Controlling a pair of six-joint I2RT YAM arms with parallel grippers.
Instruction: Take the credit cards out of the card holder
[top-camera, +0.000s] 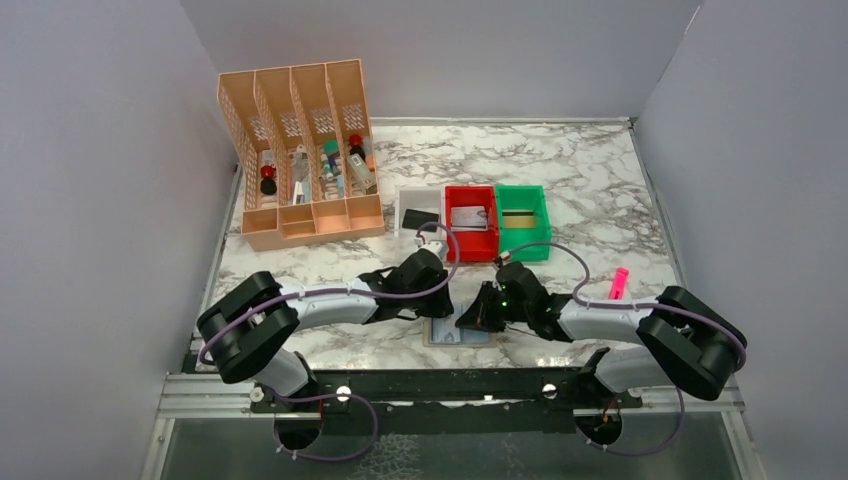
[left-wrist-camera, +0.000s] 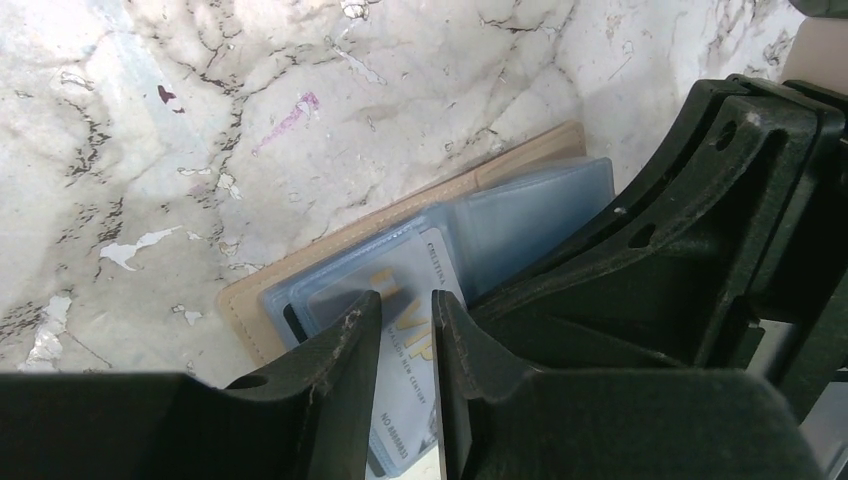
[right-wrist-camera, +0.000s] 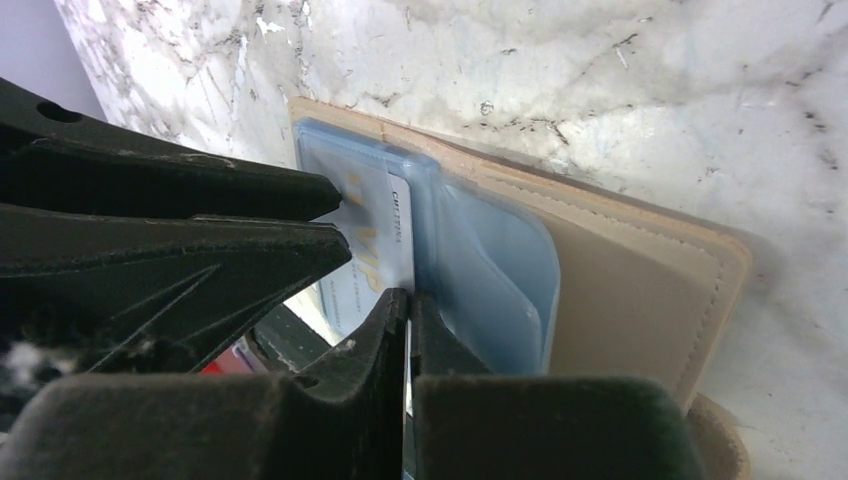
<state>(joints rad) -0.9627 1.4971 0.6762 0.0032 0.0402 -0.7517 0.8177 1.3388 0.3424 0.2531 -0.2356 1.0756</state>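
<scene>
While both jaws crowd the card holder (top-camera: 462, 334), left (left-wrist-camera: 405, 345) slightly open; right (right-wrist-camera: 408, 330) pressed together.

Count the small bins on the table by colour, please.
white bin: 1
red bin: 1
green bin: 1
Total: 3
</scene>
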